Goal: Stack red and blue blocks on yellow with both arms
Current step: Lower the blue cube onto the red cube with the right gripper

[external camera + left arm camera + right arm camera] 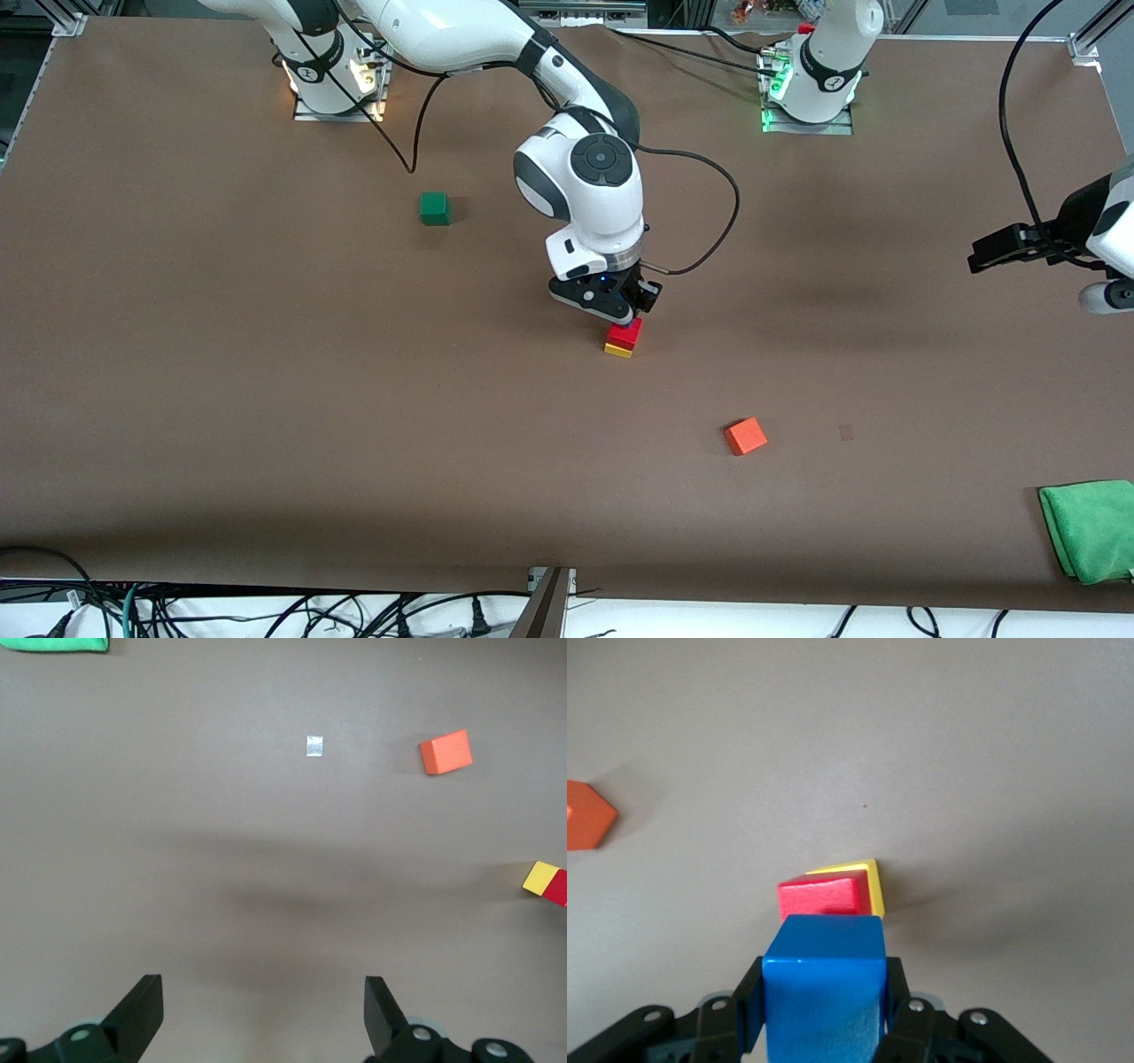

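Red block [625,332] rests on yellow block [618,350], mid-tabletop [266,399]. Right claw [620,312] grips the blue block [824,979] just above that pair. To seat it well, centre blue squarely over red, lower until the faces meet, then release. Left claw [264,1010] waits spread wide and empty near the left arm's end, away from the red block. No legible writing.

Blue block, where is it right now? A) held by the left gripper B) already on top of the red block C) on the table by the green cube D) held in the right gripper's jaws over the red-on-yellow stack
D: the right gripper is shut on the blue block, over the red block that sits on the yellow cube.
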Tool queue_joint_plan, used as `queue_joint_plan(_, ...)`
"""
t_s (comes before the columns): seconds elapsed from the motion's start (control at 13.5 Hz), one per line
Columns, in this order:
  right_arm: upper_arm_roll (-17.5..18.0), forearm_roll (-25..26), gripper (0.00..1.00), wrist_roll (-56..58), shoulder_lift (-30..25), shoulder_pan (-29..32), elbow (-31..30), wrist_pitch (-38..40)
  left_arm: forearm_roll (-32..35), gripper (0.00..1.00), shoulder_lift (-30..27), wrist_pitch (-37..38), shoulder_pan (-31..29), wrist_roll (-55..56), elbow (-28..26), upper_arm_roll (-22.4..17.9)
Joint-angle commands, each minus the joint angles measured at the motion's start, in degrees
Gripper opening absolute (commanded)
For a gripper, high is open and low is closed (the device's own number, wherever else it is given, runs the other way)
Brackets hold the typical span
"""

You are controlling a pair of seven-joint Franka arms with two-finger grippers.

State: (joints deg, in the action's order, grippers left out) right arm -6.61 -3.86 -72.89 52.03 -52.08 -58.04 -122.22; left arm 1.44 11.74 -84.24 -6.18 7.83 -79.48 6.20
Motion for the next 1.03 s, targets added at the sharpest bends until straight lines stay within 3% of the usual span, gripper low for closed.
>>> queue_joint_plan(0.0, -0.07, 0.78, 0.35, -0.32, 1.50, 0.13, 2.85, -1.26, -0.73, 1.00, -0.93, -0.92, -0.15, -0.97, -1.55, 0.04)
queue_joint_plan(0.22, -0.07, 0.78, 0.35, 0.12, 2.38, 0.66, 2.85, -4.60, -0.56, 1.00, -0.93, -0.92, -0.06, -0.97, -1.38, 0.13)
queue_joint_plan(0.96, -0.07, 0.87, 0.44, 0.29, 2.47, 0.66, 2.76, -4.26, -0.56, 1.00, -0.84, -0.92, -0.06, -1.32, -1.29, 0.39)
